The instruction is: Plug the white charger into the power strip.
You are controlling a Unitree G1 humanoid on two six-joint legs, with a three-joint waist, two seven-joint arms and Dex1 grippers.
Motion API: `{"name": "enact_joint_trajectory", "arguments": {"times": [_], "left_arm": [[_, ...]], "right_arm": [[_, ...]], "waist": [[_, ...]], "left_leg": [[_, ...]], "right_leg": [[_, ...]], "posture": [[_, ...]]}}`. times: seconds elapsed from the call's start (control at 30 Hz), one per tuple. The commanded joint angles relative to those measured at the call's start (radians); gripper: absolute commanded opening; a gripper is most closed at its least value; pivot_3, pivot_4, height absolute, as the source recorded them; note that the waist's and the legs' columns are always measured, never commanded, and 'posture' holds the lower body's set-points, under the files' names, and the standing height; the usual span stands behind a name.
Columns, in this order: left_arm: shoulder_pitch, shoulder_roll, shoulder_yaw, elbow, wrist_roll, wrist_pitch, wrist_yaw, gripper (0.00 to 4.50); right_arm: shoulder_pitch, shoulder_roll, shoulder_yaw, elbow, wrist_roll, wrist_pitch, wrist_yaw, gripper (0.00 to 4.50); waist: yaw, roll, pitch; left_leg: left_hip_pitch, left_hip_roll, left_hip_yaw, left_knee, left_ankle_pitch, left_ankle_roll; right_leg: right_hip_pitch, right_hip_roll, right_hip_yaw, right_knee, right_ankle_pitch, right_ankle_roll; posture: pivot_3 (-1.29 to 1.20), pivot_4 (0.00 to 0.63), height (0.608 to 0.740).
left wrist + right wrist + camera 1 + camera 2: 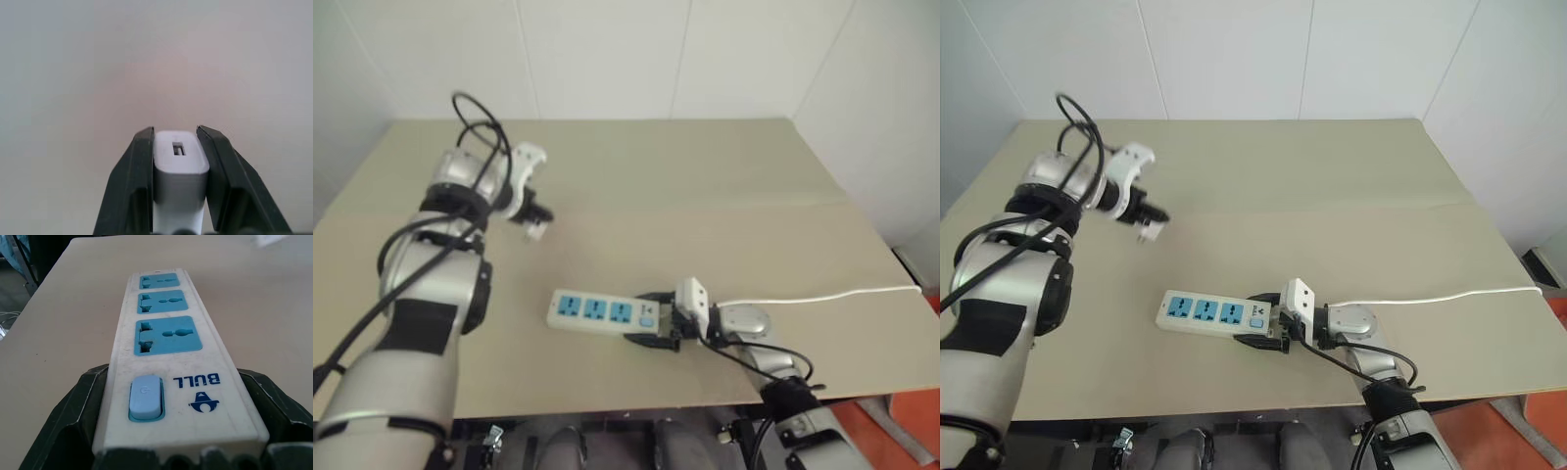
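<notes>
- Beige worktop (636, 196) against white walls.
- Left hand (534, 223) raised over worktop's left part, clenched on white charger (178, 166): small, boxy, rounded corners, slot on outward end face, pinched between two black fingers (134, 186).
- Power strip (602, 312) flat near front edge: long white bar, three blue sockets, blue switch at right end, long axis left-right.
- Right hand (658, 328) clamped across switch end; thin white cord (822, 296) trailing right.

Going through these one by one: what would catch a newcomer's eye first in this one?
The left gripper, raised above the table's left half, is clamped on the white charger. Nearer the front edge lies the power strip, its three blue sockets free, its switch end held between the right gripper's fingers, its cord trailing right.
</notes>
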Motion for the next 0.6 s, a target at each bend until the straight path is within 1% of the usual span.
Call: {"name": "enact_joint_trajectory", "arguments": {"times": [0.03,0.07,0.13,0.2,0.23,0.43,0.53,0.6], "left_arm": [[0.130,-0.045,0.193,-0.337,-0.127,-0.207,0.217,1.02],[0.179,-0.064,0.229,-0.442,-0.164,-0.219,0.228,1.02],[0.259,-0.085,0.282,-0.614,-0.275,-0.180,0.161,1.02],[0.340,-0.086,0.292,-0.761,-0.379,-0.155,0.058,1.02],[0.373,-0.087,0.291,-0.818,-0.411,-0.149,0.038,1.02],[0.568,-0.091,0.263,-1.102,-0.580,-0.117,-0.061,1.02],[0.661,-0.099,0.247,-1.210,-0.637,-0.149,-0.098,1.02],[0.738,-0.087,0.216,-1.277,-0.652,-0.194,-0.156,1.02]], "right_arm": [[-0.007,0.006,0.027,0.022,0.001,0.006,0.026,3.47],[-0.012,0.007,0.028,0.029,0.000,0.003,0.031,3.47],[-0.022,0.004,0.032,0.042,-0.001,-0.001,0.047,3.47],[-0.029,0.003,0.034,0.055,-0.002,-0.006,0.061,3.47],[-0.032,0.002,0.035,0.062,-0.003,-0.010,0.067,3.47],[-0.058,0.004,0.048,0.126,-0.018,-0.033,0.104,3.47],[-0.067,0.001,0.051,0.150,-0.019,-0.035,0.121,3.47],[-0.073,-0.004,0.054,0.173,-0.025,-0.039,0.133,3.47]], "waist": [[-0.001,0.000,-0.002],[-0.002,0.000,-0.002],[-0.006,0.000,-0.002],[-0.008,0.000,-0.002],[-0.008,0.000,-0.002],[-0.006,0.000,-0.003],[-0.006,0.001,-0.003],[-0.005,0.001,-0.003]], "left_leg": [[0.000,0.001,0.001,0.000,0.000,0.000],[0.001,0.002,0.001,0.000,0.000,-0.001],[0.002,0.000,0.002,0.000,0.000,-0.001],[0.001,0.000,0.003,0.000,0.000,-0.001],[0.001,-0.001,0.003,0.000,0.000,-0.001],[0.004,-0.002,0.003,0.002,0.000,-0.001],[0.007,-0.002,0.003,0.002,0.000,-0.001],[0.009,-0.002,0.003,0.002,0.000,-0.001]], "right_leg": [[0.000,-0.001,0.000,0.001,0.000,0.000],[0.000,-0.002,0.001,0.002,0.000,0.000],[0.000,-0.004,0.001,0.003,0.000,0.000],[0.000,-0.004,0.001,0.004,0.000,0.000],[0.000,-0.004,0.001,0.004,0.001,0.000],[0.002,-0.004,0.001,0.001,0.000,0.000],[0.004,-0.004,0.001,0.001,0.000,0.000],[0.007,-0.003,0.001,0.001,0.000,0.000]], "posture": [[0.00,0.150,0.740],[0.00,0.150,0.740],[0.00,0.150,0.740],[0.00,0.150,0.740],[0.00,0.150,0.740],[0.00,0.150,0.740],[0.00,0.150,0.740],[0.00,0.150,0.740]]}}
